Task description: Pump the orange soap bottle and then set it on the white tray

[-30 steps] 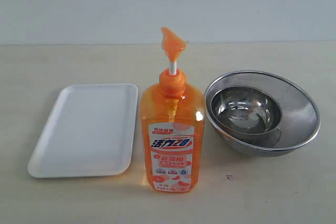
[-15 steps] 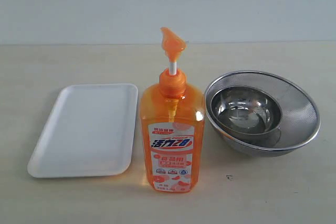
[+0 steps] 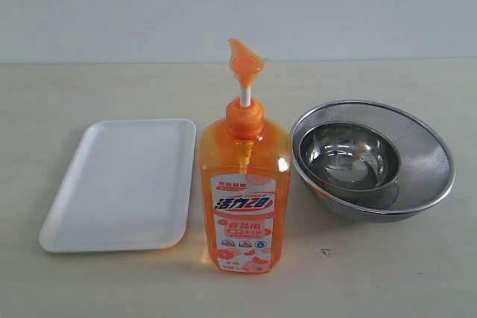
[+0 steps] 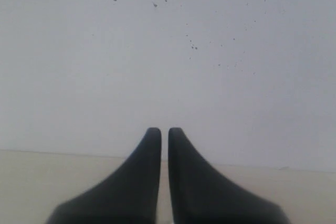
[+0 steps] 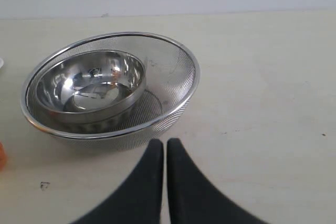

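The orange soap bottle looks full, heavy, slick; grip its broad body, press the pump head; both jaws together.

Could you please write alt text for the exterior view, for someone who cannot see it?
An orange soap bottle stands upright on a pale table, a white tray lying left of it and nested steel bowls to its right.
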